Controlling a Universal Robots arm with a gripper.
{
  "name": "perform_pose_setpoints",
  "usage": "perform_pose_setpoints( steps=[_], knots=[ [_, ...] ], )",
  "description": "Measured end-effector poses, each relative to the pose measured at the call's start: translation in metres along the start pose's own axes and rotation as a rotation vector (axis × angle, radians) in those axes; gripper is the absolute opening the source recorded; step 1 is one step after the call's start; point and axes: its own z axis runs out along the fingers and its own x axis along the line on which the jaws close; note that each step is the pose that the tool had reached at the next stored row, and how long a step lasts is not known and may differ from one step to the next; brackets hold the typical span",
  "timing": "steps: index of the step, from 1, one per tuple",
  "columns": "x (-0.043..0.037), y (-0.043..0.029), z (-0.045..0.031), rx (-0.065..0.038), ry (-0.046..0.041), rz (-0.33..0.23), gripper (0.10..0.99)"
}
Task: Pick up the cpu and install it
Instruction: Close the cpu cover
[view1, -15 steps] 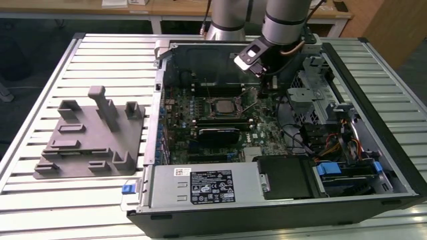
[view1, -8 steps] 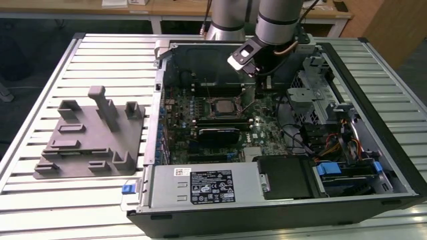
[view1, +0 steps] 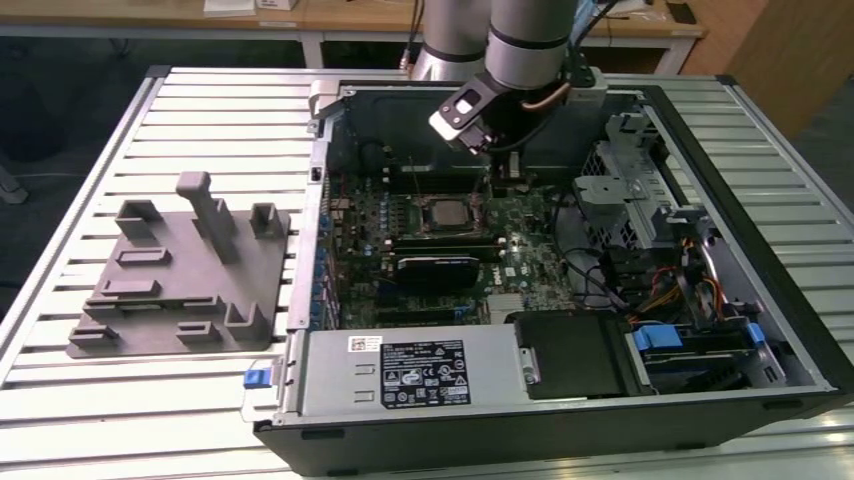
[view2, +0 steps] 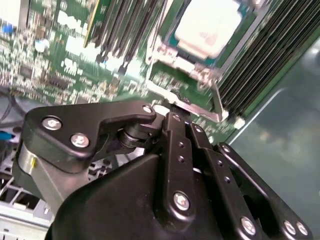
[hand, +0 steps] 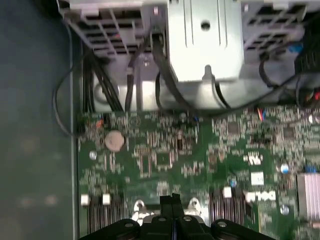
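The cpu (view2: 207, 27) lies flat in the motherboard socket, its silvery-white top facing up inside the metal socket frame (view2: 192, 107). In the exterior view the cpu (view1: 446, 212) sits mid-board inside the open computer case. My gripper (view1: 503, 172) hangs just above the board, slightly toward the exterior view's right of the socket. In both wrist views its black fingers (view2: 176, 125) are pressed together with nothing between them. The gripper (view2: 172, 107) tip is close to the socket frame's edge. The gripper (hand: 173, 199) points down at the green board.
The open case (view1: 747, 290) lies on a slatted metal table (view1: 160, 410). A grey holder block (view1: 180, 270) sits at the exterior view's left. Drive cage (view1: 641, 190), cables (view1: 667, 290) and power supply (view1: 400, 370) crowd the case's right and front.
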Motion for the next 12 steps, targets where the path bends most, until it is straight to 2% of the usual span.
perform_pose_setpoints(
  steps=[12],
  knots=[
    [-0.0029, -0.0475, -0.0018, -0.001, 0.0, 0.0, 0.106]
  ],
)
